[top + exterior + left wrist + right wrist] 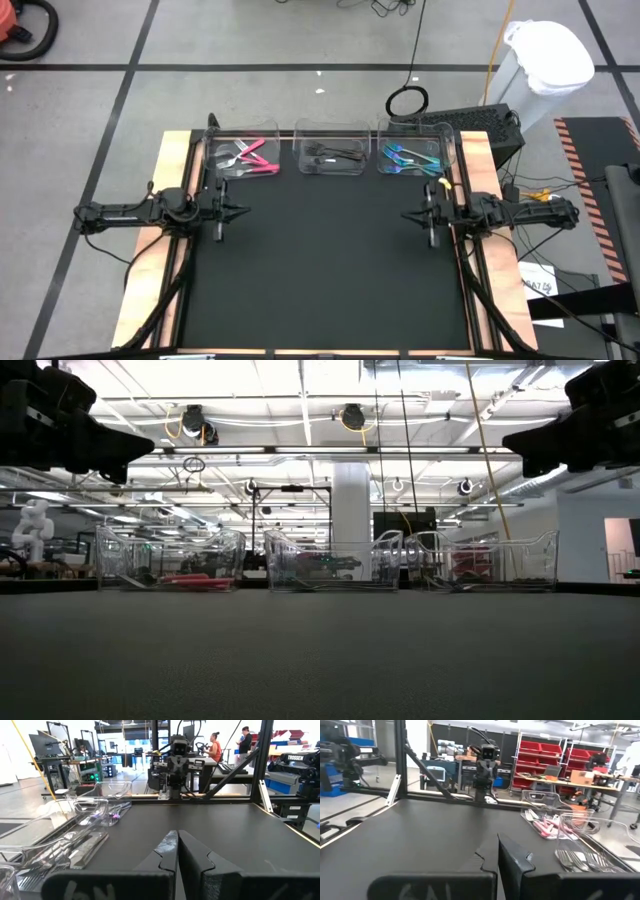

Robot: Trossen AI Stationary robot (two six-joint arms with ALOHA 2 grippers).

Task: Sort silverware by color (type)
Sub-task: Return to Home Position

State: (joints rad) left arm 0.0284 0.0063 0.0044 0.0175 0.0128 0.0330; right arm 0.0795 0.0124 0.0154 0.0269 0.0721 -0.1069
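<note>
Pink silverware (254, 158): you'll find it lying in the left bin (212, 150), on the left arm's side.
Black silverware (335, 156): it lies in the middle bin (302, 150).
Teal silverware (408, 158): it lies in the right bin (447, 150), on the right arm's side.
Bins: three clear ones stand in a row along the far edge of the black tabletop (320, 280), just beside one another.
Left claw (240, 210): fingers pressed together, pinching nothing. It hangs above the tabletop's left edge and points across at the other arm.
Right claw (405, 215): likewise pressed together and pinching nothing, above the right edge and facing the left claw, well apart from it.
</note>
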